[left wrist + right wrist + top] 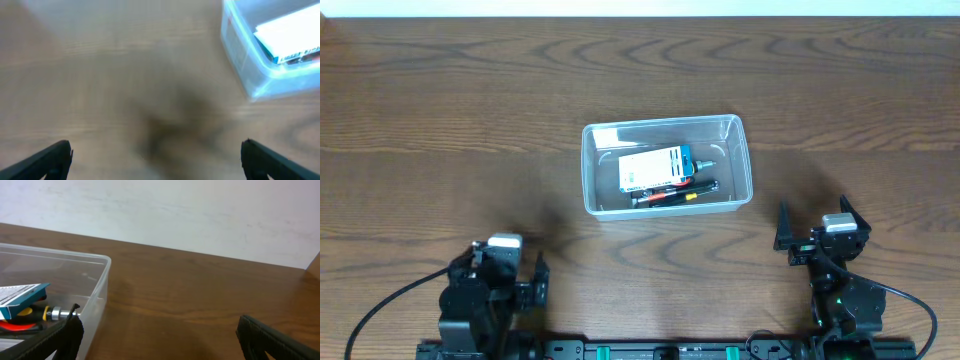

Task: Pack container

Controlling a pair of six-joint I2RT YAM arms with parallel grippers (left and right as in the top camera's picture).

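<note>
Container (239, 60) blurred, cropped by edge — tools (667, 196) half-hidden under box (655, 168)

From where I stand, the bench (440, 100) is dark brown wood grain, smooth, with a faint sheen. The container (590, 170) is clear plastic, glossy, slightly cloudy along its walls and rim. The box (655, 168) in it looks like smooth printed card. The tool (672, 194) has shiny red and yellow plastic parts and a bright metal collar (58, 313). The left claw (155, 150) and right claw (160, 325) have matt black fingers (65, 335), plastic by the look. The wall (175, 210) is matt white, lightly scuffed.
</note>
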